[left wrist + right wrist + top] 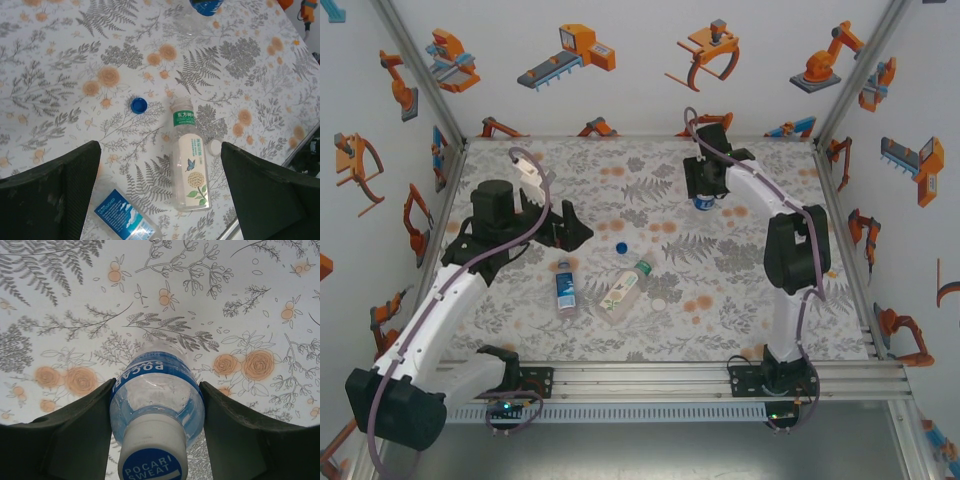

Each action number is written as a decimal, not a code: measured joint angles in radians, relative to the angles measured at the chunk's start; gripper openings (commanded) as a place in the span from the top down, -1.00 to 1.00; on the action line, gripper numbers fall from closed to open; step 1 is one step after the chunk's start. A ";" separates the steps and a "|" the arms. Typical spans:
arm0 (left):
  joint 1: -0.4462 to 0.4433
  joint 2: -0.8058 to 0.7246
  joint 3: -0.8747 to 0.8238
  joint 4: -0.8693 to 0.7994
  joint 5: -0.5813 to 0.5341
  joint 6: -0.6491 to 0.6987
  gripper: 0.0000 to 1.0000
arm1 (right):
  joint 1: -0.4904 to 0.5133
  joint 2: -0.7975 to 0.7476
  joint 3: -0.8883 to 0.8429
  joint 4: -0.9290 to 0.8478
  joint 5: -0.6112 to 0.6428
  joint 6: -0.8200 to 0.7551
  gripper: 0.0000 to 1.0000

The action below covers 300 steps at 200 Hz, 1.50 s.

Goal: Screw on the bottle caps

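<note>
My right gripper (156, 412) is shut on a slim bottle (156, 385) with a blue Pocari Sweat label, a finger pressed to each side. A white cap with a blue top (152, 452) sits on its neck. In the top view this bottle (703, 204) stands at the back of the table under the right gripper (705, 192). My left gripper (160, 200) hangs open above the table. Below it lie a wide pale-label bottle (190, 165) with a green neck ring and a slim blue-label bottle (125, 217), both uncapped. A loose blue cap (139, 105) and a loose white cap (214, 146) rest nearby.
From above, the two lying bottles (565, 288) (623, 290) are in the front middle, with the blue cap (621, 246) behind them and the white cap (660, 303) to their right. The flowered table (770, 300) is walled on three sides, with a metal rail (720, 375) at the front.
</note>
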 measured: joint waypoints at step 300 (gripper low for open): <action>-0.415 0.535 0.292 -0.373 -0.398 -0.127 -0.90 | -0.004 -0.554 -0.385 0.013 -0.020 0.055 -0.67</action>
